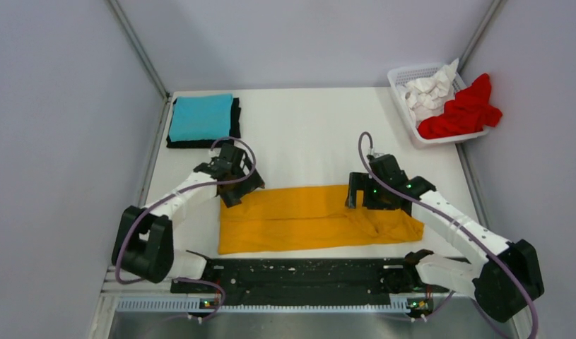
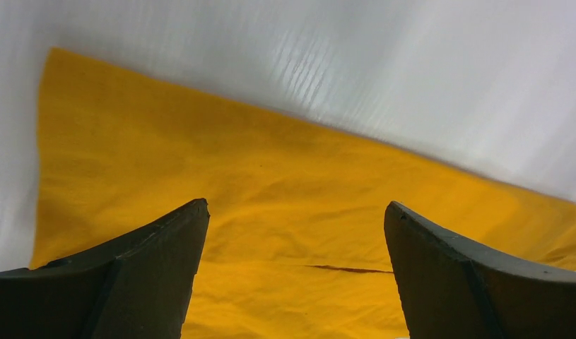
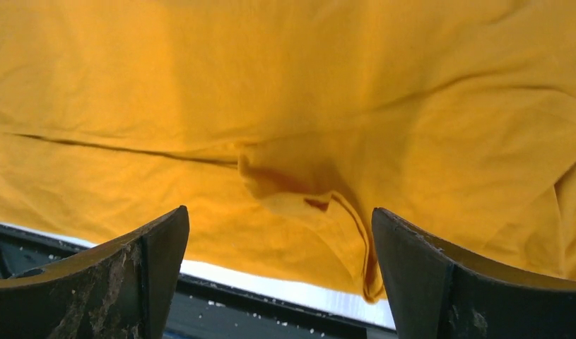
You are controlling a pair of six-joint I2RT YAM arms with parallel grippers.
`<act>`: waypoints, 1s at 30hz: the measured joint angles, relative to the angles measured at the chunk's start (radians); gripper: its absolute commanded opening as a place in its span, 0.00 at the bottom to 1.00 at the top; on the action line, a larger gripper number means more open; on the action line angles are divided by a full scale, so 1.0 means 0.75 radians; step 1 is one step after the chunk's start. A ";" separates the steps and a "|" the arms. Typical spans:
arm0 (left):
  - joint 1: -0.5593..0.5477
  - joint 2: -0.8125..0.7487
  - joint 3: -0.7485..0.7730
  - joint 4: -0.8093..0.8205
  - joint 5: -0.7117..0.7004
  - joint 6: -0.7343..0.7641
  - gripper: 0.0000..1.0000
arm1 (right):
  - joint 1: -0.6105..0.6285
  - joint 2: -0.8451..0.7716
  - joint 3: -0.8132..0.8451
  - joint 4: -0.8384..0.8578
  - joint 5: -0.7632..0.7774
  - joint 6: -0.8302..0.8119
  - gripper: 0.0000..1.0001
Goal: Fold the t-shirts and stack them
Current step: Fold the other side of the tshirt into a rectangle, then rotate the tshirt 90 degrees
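Mustard-orange shirt point(image 1: 316, 219): soft matte cloth folded into a long flat band across the near half of the surface point(image 1: 306, 134). The left end is square and smooth; the right end is rumpled, with a small puckered flap.
Left end effector point(image 2: 295, 212): mine, fingers spread wide and holding nothing, poised over the band's far left corner. The fingers point(image 2: 157, 268) are dark, wedge-shaped and dull.
Right end effector point(image 3: 279, 215): mine, also spread and empty, above the wrinkled right part. The finger point(image 3: 440, 282) is dark and flecked with pale dust.
Folded stack: a turquoise shirt point(image 1: 200, 116), a neat rectangle, lies on a black shirt point(image 1: 236, 116) that shows as a border, at the far left corner, well apart from the band.
Basket point(image 1: 400, 99): white plastic mesh at the far right corner. It holds a crumpled white shirt point(image 1: 427, 90) and a red shirt point(image 1: 465, 111) spilling over its right rim.
Surface: white, smooth, with a faint sheen.
Room: pale grey walls on three sides, thin metal posts at the far corners, and a black rail point(image 1: 306, 272) along the near edge.
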 measured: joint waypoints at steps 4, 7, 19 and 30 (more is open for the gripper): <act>-0.017 0.141 -0.004 0.024 0.046 0.021 0.99 | 0.000 0.107 -0.057 0.156 -0.009 -0.004 0.99; -0.017 0.152 -0.017 0.030 0.040 0.021 0.99 | 0.000 0.144 -0.153 0.260 -0.046 -0.005 0.99; -0.017 0.165 -0.030 0.016 -0.047 0.020 0.99 | 0.001 -0.013 -0.273 0.270 -0.386 -0.037 0.99; -0.017 0.206 0.014 -0.053 -0.119 0.018 0.99 | 0.085 -0.168 -0.269 0.094 -0.634 -0.048 0.99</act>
